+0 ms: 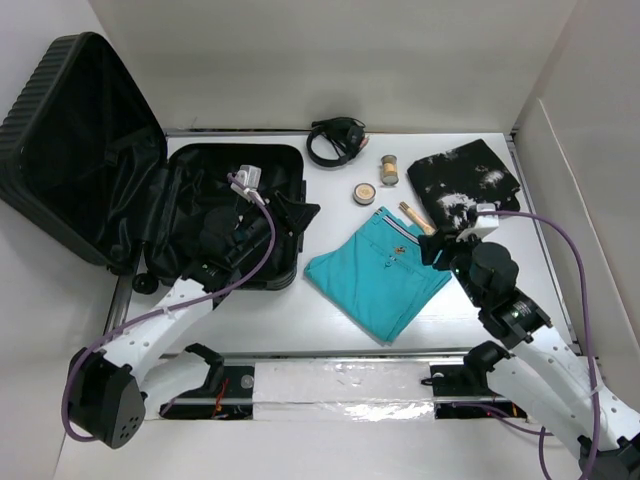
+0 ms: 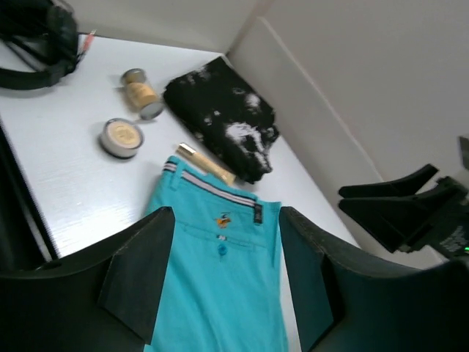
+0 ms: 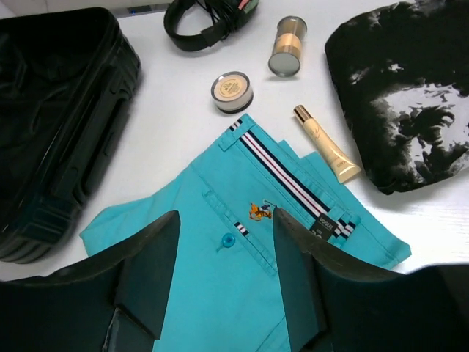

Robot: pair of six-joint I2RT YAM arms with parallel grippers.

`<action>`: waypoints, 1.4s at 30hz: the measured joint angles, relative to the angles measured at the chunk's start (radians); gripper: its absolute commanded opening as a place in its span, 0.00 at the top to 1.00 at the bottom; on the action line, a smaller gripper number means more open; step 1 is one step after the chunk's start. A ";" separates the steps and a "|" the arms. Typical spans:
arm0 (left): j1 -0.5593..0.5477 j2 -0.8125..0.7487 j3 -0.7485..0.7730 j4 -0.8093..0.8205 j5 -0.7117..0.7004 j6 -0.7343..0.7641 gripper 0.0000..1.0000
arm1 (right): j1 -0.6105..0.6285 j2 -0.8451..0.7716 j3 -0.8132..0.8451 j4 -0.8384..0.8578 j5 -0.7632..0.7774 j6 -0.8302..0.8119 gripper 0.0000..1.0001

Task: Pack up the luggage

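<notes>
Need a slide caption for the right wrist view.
Open right gripper above folded teal shorts; luggage at left, headphones, jar, bottle, tube and black shirt beyond.

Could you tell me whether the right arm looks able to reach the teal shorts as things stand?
Probably yes: the right tool hangs open over the teal shorts, which lie flat with nothing on top of them.

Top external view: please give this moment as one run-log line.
black ribbed hard-shell suitcase: open | folded turquoise shorts: outside suitcase | left pincer: open, empty | right pincer: open, by shorts
</notes>
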 measured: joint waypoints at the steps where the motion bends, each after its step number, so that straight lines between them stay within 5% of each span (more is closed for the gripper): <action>1: 0.000 0.009 -0.005 0.023 0.016 -0.009 0.47 | 0.000 0.000 0.000 -0.005 0.002 0.000 0.53; 2: 0.000 0.018 -0.015 0.062 0.037 -0.018 0.49 | 0.000 0.000 0.000 -0.011 0.006 0.000 0.62; 3: 0.000 0.028 -0.026 0.093 0.057 -0.027 0.58 | -0.001 0.000 0.000 -0.018 0.010 0.002 0.85; 5: -0.012 0.061 -0.026 0.132 0.082 -0.038 0.64 | -0.004 0.000 -0.001 -0.027 0.015 0.021 1.00; 6: -0.041 0.083 -0.014 0.125 0.066 -0.031 0.75 | -0.007 -0.001 -0.003 -0.026 0.018 0.019 1.00; 11: -0.359 0.175 0.108 -0.027 -0.205 0.058 0.98 | -0.020 -0.002 -0.003 -0.061 0.059 0.028 1.00; 17: -0.510 0.138 0.121 -0.134 -0.466 0.069 1.00 | -0.034 -0.048 0.016 -0.079 0.112 0.016 0.99; 20: -0.592 0.132 0.112 -0.224 -0.604 0.006 1.00 | -0.035 -0.051 0.025 -0.061 0.110 0.015 0.91; 24: -0.724 0.163 0.112 -0.397 -0.709 -0.179 0.85 | -0.035 -0.031 0.024 -0.049 0.100 0.011 0.72; 36: -0.870 0.334 0.103 -0.663 -0.701 -0.674 0.29 | -0.035 -0.056 -0.003 0.009 -0.048 -0.004 0.67; 42: -0.856 0.437 0.100 -0.673 -0.706 -0.778 0.28 | -0.035 -0.109 -0.028 0.008 -0.125 -0.011 0.67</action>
